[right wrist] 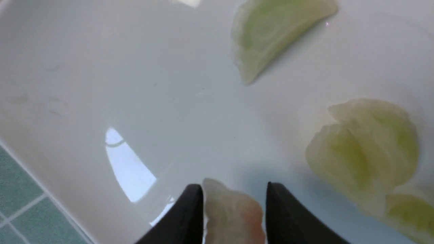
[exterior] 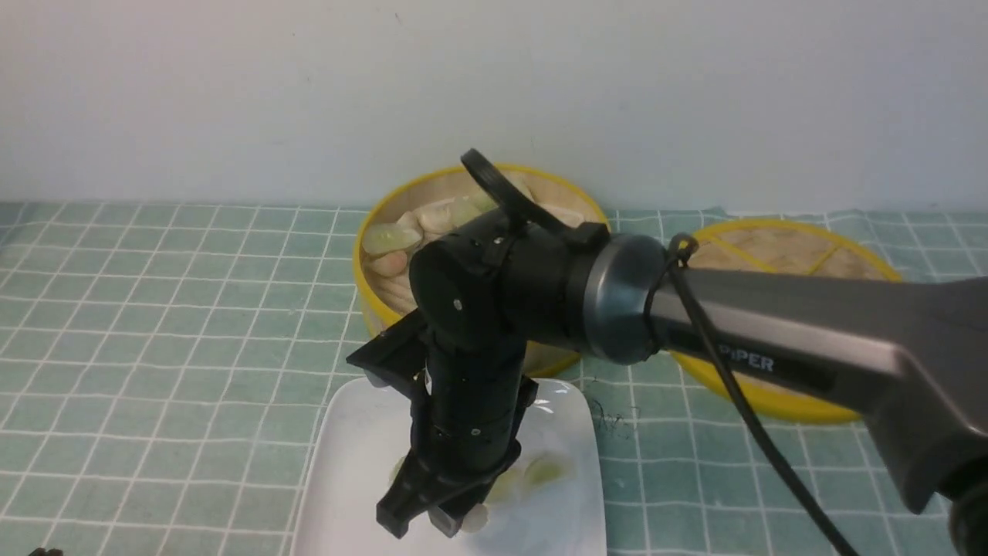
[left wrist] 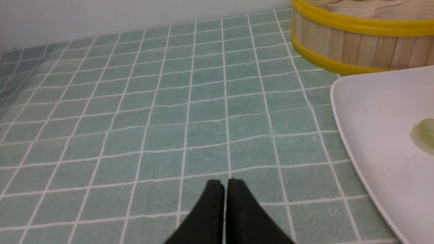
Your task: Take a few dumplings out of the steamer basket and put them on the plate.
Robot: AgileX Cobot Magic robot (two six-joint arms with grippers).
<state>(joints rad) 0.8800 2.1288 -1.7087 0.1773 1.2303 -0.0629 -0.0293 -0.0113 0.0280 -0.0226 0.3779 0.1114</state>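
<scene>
The steamer basket (exterior: pixel 369 297) stands at the back centre and holds several dumplings (exterior: pixel 386 238), partly hidden by my right arm. The white plate (exterior: pixel 347 463) lies in front of it. My right gripper (exterior: pixel 423 527) hangs low over the plate. In the right wrist view its jaws (right wrist: pixel 234 189) stand apart around a pinkish-cream dumpling (right wrist: pixel 234 213), which touches one finger and has a gap to the other. Green dumplings (right wrist: pixel 271 30) (right wrist: pixel 366 149) lie on the plate (right wrist: pixel 135 84) beside it. My left gripper (left wrist: pixel 225 184) is shut and empty over the cloth, left of the plate (left wrist: pixel 373 112) and the basket (left wrist: pixel 339 40).
The flat woven lid (exterior: pixel 779 247) with yellow spokes lies to the right of the basket, partly behind my right arm. A green checked cloth (exterior: pixel 154 324) covers the table. A pale wall runs along the back.
</scene>
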